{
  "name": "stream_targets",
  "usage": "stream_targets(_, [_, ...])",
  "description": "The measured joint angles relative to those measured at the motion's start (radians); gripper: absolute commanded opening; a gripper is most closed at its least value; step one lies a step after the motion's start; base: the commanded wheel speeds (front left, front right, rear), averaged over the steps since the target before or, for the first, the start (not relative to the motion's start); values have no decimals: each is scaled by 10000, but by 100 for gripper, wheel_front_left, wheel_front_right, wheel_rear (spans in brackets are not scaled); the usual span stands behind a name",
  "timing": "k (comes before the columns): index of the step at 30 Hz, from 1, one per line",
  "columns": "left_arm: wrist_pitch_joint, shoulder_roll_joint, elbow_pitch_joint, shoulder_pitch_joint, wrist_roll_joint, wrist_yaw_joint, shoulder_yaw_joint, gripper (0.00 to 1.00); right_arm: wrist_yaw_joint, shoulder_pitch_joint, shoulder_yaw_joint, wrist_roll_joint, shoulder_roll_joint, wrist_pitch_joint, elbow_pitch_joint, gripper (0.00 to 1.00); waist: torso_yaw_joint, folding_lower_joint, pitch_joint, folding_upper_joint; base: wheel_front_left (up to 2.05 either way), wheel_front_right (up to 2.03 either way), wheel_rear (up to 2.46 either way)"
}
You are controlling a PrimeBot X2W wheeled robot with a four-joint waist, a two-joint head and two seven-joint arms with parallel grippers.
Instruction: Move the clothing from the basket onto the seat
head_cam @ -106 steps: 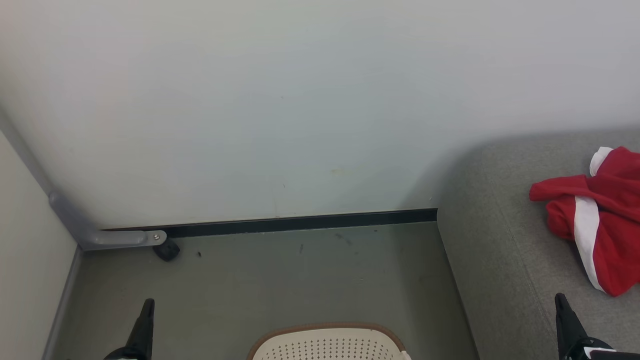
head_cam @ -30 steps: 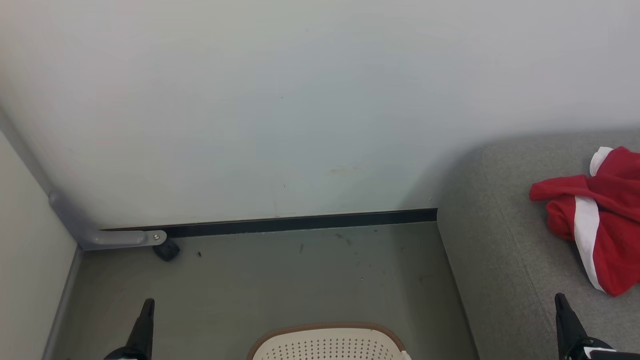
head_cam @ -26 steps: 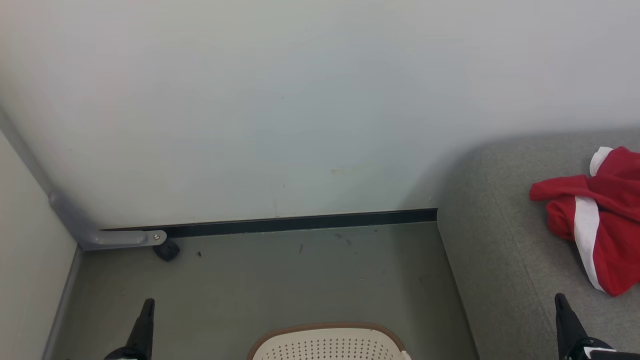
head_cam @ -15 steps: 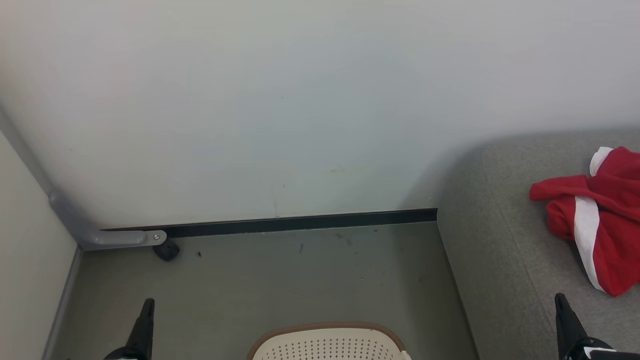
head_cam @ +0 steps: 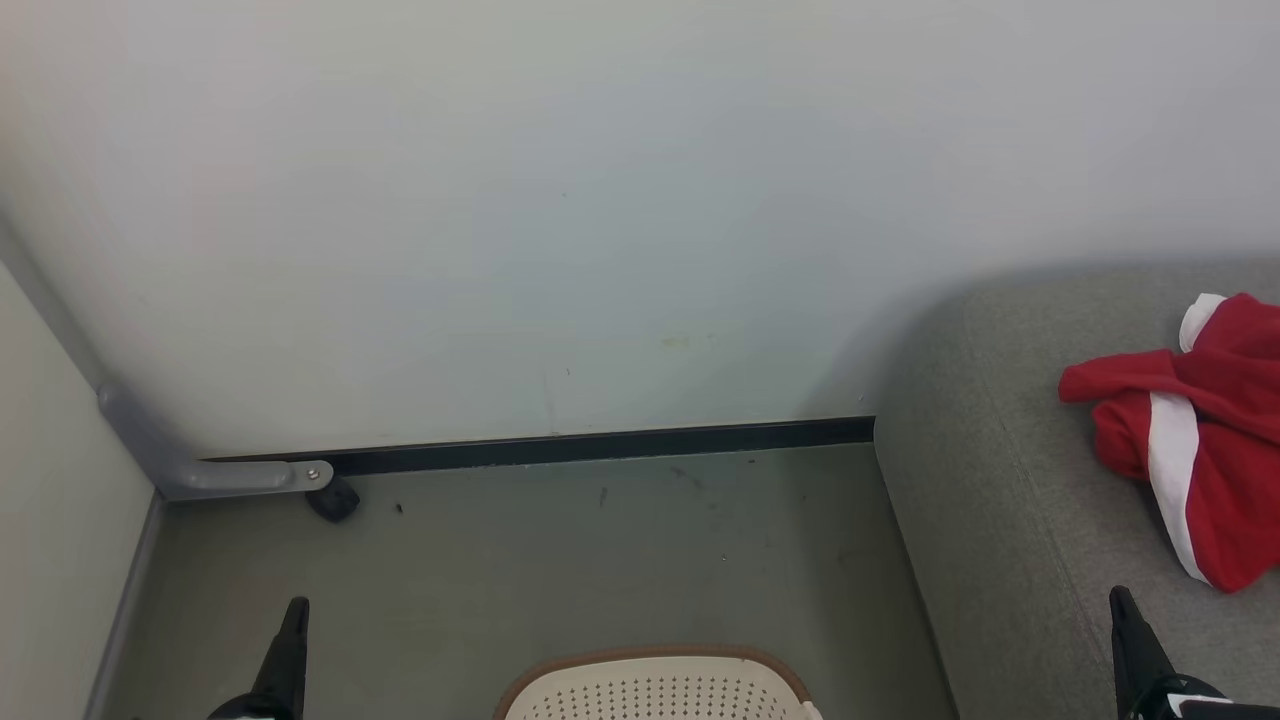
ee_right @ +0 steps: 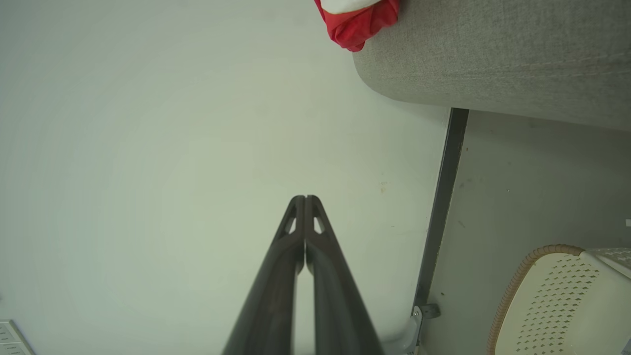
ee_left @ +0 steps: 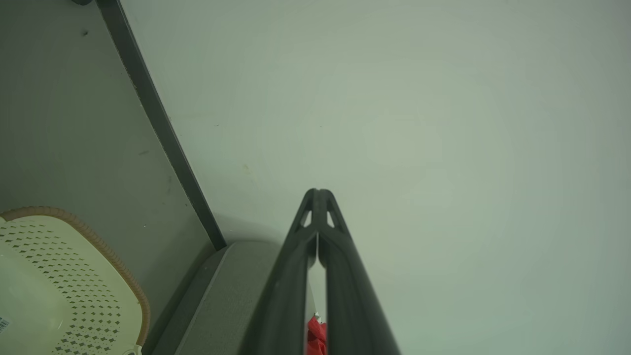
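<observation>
Clothing (head_cam: 1200, 440) lies crumpled on the sofa (head_cam: 1000, 520) at the far right of my head view, well apart from the basket (head_cam: 650, 692) on the floor (head_cam: 560, 560) at the near edge. Nothing there has shifted from the earlier pictures. Left gripper (head_cam: 297, 606) and right gripper (head_cam: 1118, 596) sit low in the same spots. In the left wrist view I see its fingers pressed together, empty, facing the wall (ee_left: 443, 123). The right wrist view is alike: tips touching, holding nothing.

The red, white-striped clothing (head_cam: 1225, 450) lies crumpled on the grey seat (head_cam: 1000, 480); the cream basket (head_cam: 655, 690), seemingly upright, stands beside the seat.
</observation>
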Motion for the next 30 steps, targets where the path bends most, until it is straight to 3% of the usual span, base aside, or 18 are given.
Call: stream_targets(30, [0,0,-2,0,0,0,0,0,2,0,0,0,0,0,-2,0,0,0,0,0,0,0,0])
